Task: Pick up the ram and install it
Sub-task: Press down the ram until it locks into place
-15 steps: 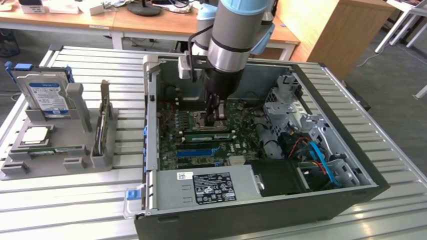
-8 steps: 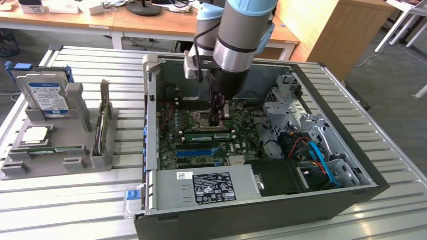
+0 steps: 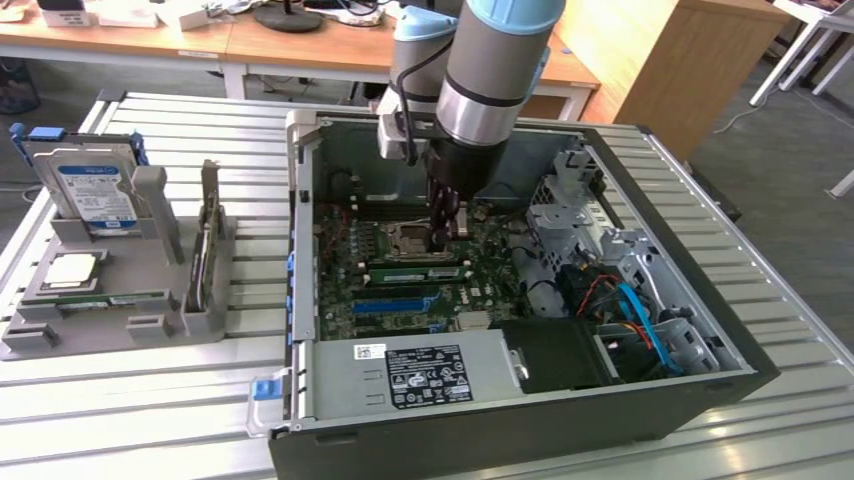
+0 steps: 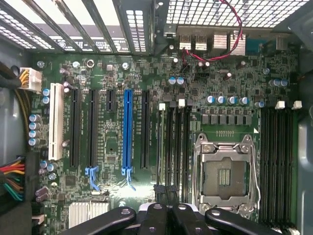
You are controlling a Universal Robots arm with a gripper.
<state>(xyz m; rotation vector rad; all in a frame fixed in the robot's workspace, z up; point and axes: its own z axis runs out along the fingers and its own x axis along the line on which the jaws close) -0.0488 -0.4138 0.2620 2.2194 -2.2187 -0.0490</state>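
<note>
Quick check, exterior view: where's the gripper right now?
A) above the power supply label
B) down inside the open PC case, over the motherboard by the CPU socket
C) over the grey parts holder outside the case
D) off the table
B: the gripper sits inside the PC case, just over the motherboard beside the CPU socket.

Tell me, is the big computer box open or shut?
Open. The computer case lies on its side with no cover on top, so the green motherboard inside is plain to see.
</note>
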